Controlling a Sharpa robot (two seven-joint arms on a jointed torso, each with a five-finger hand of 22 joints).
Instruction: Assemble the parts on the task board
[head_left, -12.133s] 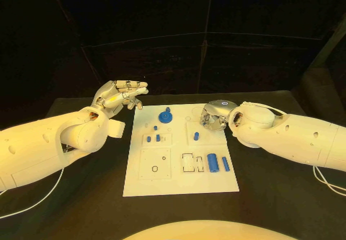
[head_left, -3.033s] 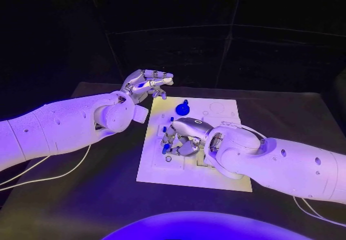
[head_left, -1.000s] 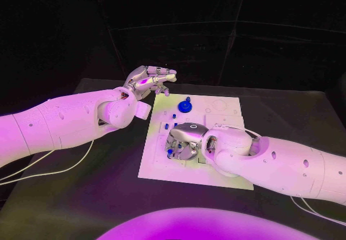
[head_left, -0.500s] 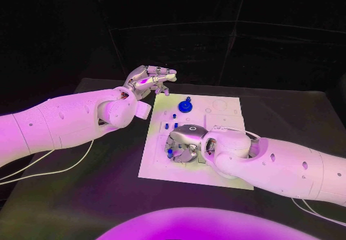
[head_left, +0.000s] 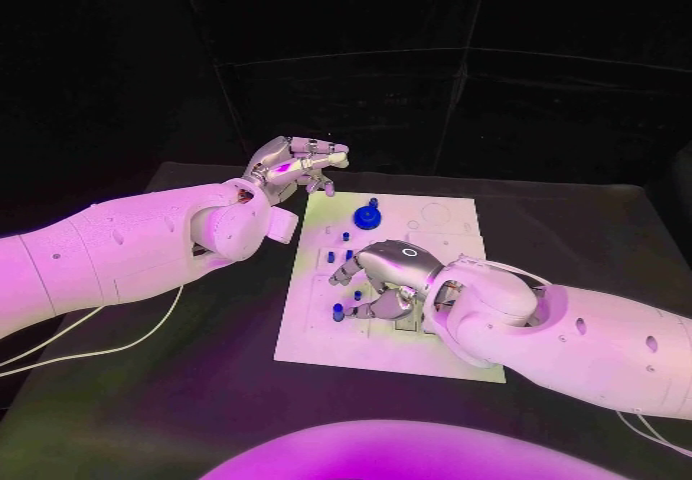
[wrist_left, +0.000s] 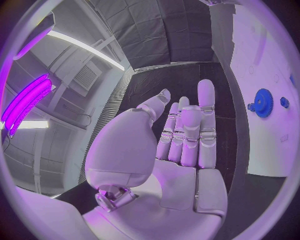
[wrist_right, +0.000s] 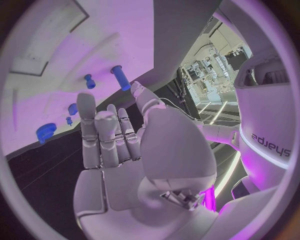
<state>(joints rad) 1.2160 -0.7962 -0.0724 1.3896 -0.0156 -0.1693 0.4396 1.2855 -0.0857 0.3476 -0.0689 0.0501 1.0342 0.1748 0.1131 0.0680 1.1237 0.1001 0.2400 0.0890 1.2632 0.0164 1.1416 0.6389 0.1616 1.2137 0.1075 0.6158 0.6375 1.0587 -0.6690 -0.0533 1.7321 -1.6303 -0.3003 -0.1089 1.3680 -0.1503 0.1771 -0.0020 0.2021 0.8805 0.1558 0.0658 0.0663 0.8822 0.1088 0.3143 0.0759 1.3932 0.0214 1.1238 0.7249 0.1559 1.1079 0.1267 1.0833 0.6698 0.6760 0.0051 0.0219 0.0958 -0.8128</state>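
Head view: left hand (head_left: 296, 163) raised off the task board's (head_left: 447, 222) far left corner, fingers loosely curled, nothing held. Right hand (head_left: 389, 280) low over board's middle, fingers down among small blue parts (head_left: 339, 313); grip impossible to judge there. Blue gear (head_left: 366, 214) upright near far edge, small blue parts nearby.

Left wrist view: fingers (wrist_left: 206, 107) straight, together, empty; gear (wrist_left: 263, 103) beside them.

Right wrist view: fingers (wrist_right: 87, 120) extended, empty, above blue pegs (wrist_right: 120, 77).

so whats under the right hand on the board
The right hand hovers over the task board, near its middle. Small blue parts show at its fingertips. The board's recesses directly beneath the palm are covered, so what lies there cannot be seen.
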